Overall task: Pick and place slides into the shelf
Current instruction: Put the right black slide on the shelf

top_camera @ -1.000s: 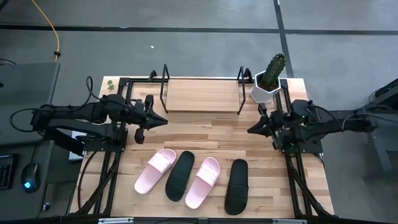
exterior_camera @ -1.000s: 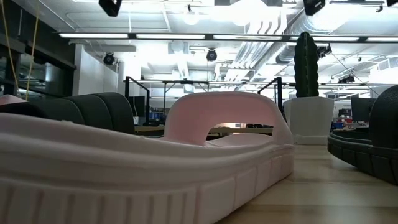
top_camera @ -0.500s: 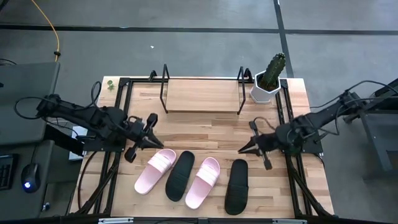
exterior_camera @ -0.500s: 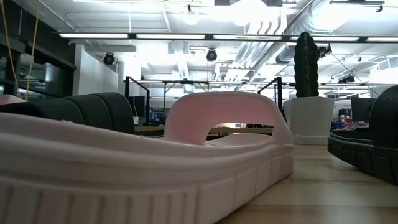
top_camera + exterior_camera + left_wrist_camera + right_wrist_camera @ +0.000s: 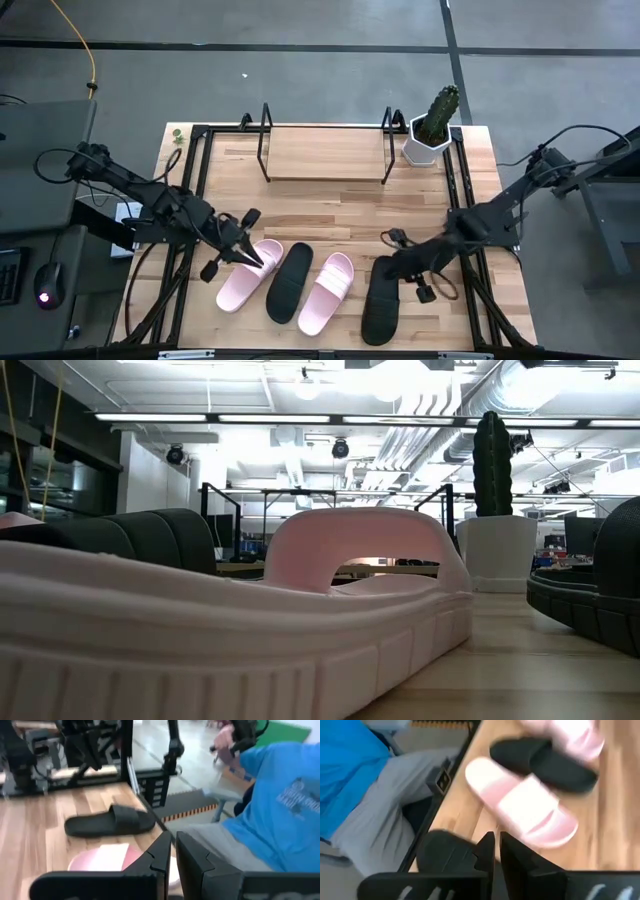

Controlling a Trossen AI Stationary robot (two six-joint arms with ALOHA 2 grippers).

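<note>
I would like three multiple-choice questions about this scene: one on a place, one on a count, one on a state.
1. Where does the cactus pot stand?
A. beside the shelf's end on the right arm's side
B. among the slides
C. on the shelf board

2. How many slides are pink?
A. one
B. two
C. four

3. What lies on the shelf board?
A. a black slide
B. a pink slide
C. nothing

Answers:
1 A, the pot sits at the table corner next to the shelf frame.
2 B, two pink slides alternate with two black slides.
3 C, all four slides lie on the table.
</note>
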